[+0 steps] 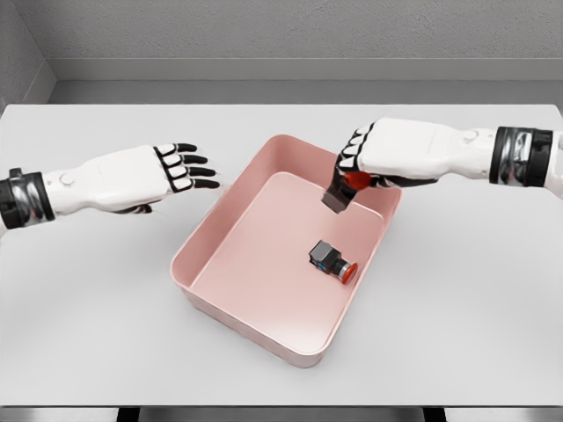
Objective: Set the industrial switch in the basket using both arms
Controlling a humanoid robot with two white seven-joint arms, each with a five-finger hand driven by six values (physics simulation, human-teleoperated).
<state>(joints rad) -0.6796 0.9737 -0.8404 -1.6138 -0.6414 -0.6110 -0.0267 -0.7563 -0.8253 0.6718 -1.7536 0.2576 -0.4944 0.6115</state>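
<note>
A pink rectangular basket (215, 230) sits in the middle of the white table. Inside it, toward the right wall, lies an industrial switch (332, 259) with a dark grey body and a red button. My right hand (354, 169) hovers over the basket's far right corner, fingers curled around a second switch (339, 195) whose grey body hangs down below the palm and whose red button shows at the fingers. My left hand (187, 167) floats just left of the basket's far left rim, fingers stretched out flat and holding nothing.
The white table (106, 308) stretches wide on both sides of the basket; its front edge runs along the bottom of the view. A grey wall and floor lie behind the table's far edge.
</note>
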